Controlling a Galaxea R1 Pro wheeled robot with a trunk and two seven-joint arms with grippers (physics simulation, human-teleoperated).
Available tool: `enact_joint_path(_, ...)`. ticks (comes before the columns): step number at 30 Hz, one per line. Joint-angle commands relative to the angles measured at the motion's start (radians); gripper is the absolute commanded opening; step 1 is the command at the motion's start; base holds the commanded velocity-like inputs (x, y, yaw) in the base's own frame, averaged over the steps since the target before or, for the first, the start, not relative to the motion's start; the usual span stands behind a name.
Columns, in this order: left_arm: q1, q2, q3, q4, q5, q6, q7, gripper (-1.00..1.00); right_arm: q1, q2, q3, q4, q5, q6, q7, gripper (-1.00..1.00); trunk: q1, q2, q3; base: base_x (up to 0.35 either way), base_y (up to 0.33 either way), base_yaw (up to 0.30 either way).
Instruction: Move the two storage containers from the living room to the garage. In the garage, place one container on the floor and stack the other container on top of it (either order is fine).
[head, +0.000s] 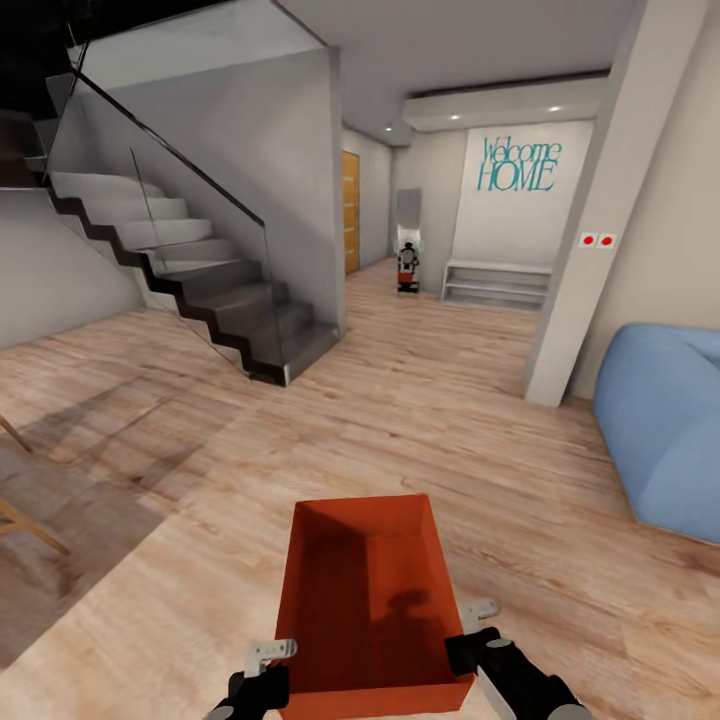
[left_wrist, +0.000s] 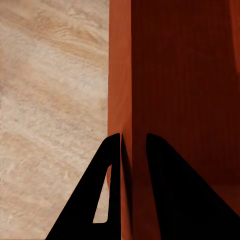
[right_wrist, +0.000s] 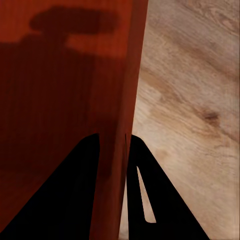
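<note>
Orange-red storage container (head: 365, 600) carried ahead of staircase (head: 190, 270): left gripper (left_wrist: 132, 150) and right gripper (right_wrist: 114, 147) each pinch a side wall. Looks light, rigid, slick; keep rim grips.

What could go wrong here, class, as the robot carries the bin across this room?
1. The bin is held only by thin side walls: the left pincer and right pincer each pinch one wall. A jolt could let it slip or tilt.
2. The stairs, pillar and blue sofa flank the route; a wide turn might clip the bin against one.
</note>
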Motion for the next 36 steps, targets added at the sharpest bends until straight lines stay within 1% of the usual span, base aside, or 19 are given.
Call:
enact_joint_path(1, -0.001, 0.018, 0.000, 0.004, -0.012, -0.004, -0.002, -1.00, 0.000, -0.012, 0.042, -0.003, -0.008, -0.062, 0.043, -1.00, 0.001, 0.000, -0.001, 0.343, 0.095, -0.005)
enact_joint_path(9, -0.001, 0.018, 0.000, 0.004, -0.012, -0.004, -0.002, -1.00, 0.000, -0.012, 0.042, -0.003, -0.008, -0.061, 0.044, -1.00, 0.001, 0.000, -0.001, 0.343, 0.095, -0.036)
enact_joint_path(23, -0.001, 0.018, 0.000, 0.004, -0.012, -0.004, -0.002, -1.00, 0.000, -0.012, 0.043, -0.003, -0.008, -0.061, 0.044, -1.00, 0.001, 0.000, -0.001, 0.343, 0.095, -0.172)
enact_joint_path(36, -0.001, 0.018, 0.000, 0.004, -0.012, -0.004, -0.002, -1.00, 0.000, -0.012, 0.043, -0.003, -0.008, -0.062, 0.044, -1.00, 0.001, 0.000, -0.001, 0.343, 0.095, -0.018)
